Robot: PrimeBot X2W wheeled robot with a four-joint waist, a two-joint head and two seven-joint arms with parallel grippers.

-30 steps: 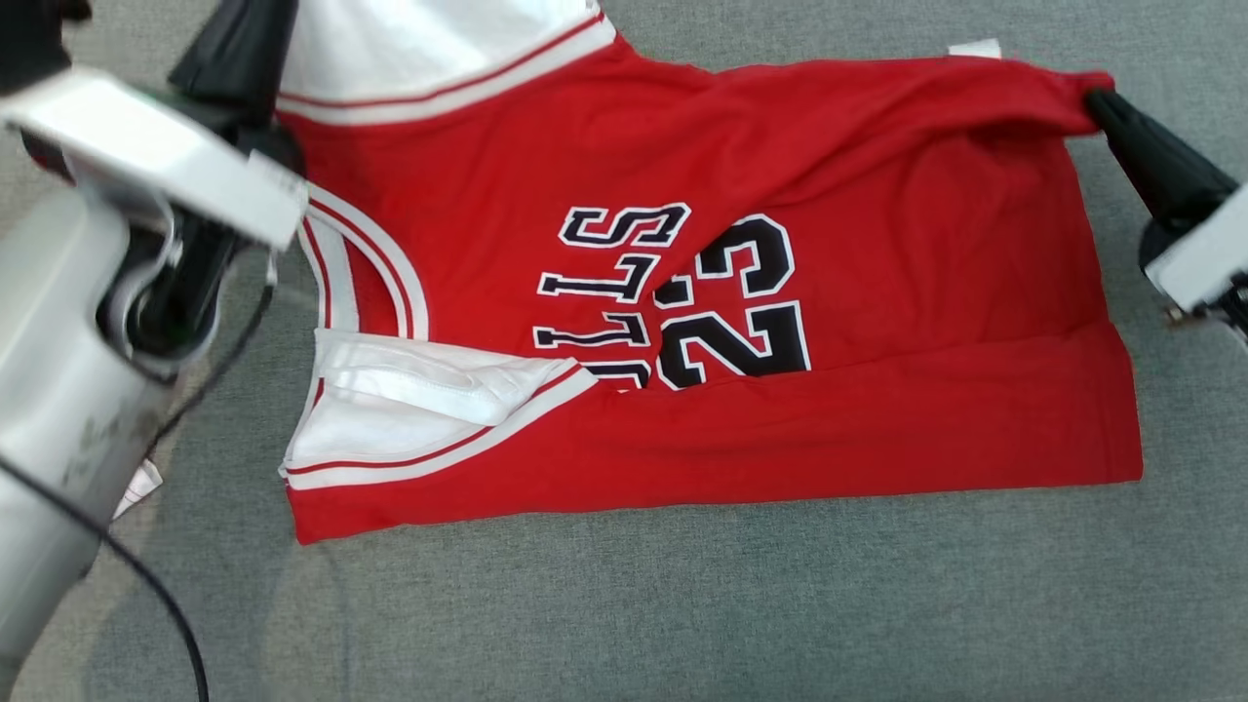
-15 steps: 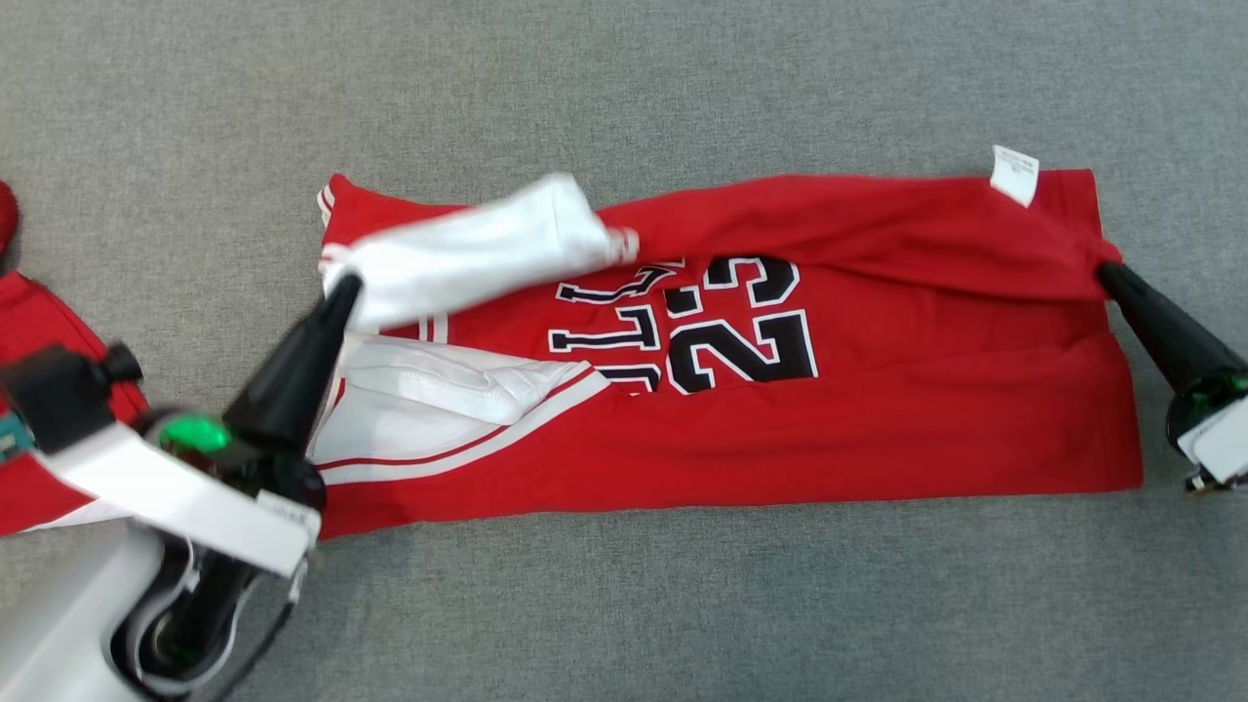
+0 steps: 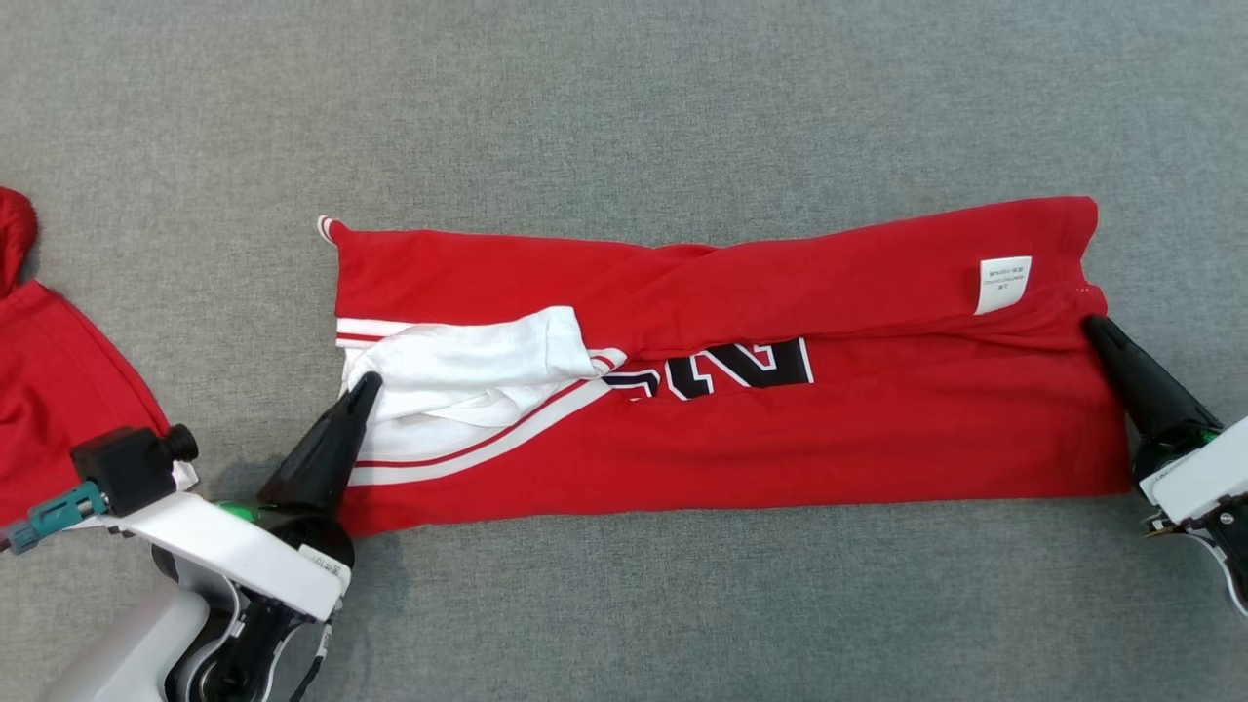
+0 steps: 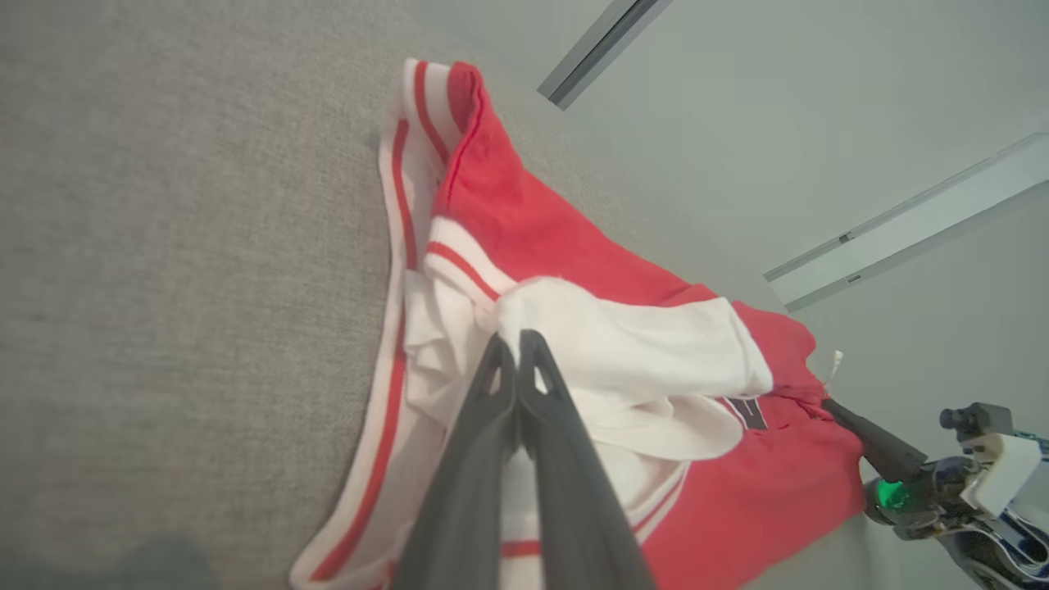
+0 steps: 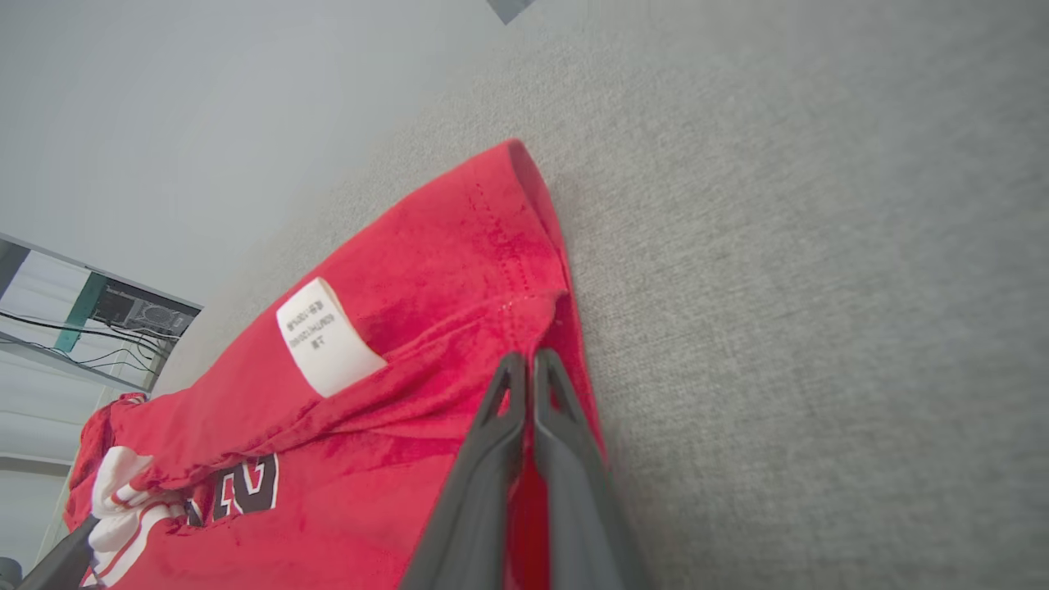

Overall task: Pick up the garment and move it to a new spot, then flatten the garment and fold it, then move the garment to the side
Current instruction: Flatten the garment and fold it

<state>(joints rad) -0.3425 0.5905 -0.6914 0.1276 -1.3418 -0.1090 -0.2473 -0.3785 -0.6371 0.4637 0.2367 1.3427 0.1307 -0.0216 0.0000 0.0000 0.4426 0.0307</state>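
The garment [image 3: 877, 439] is a red jersey with white striped trim and black lettering, lying as a long folded band on the grey surface. Its far half is laid over the near half, hiding most of the number. My left gripper [image 3: 366, 382] is shut on the white sleeve part at the band's left end; the left wrist view has the fingertips [image 4: 515, 340] pinched into white cloth. My right gripper [image 3: 1090, 324] is shut on the red hem at the right end, as the right wrist view [image 5: 524, 360] confirms. A white label [image 3: 1002, 285] faces up near it.
Another red garment [image 3: 49, 390] lies at the left edge, just beyond my left arm. The grey fabric surface [image 3: 624, 97] stretches wide behind and in front of the jersey. Shelving and cables [image 5: 123, 315] stand far off in the right wrist view.
Both grippers have drawn the jersey's far edge toward me and down, laying it over the near half so the lettering is mostly covered. The head camera has also shifted.
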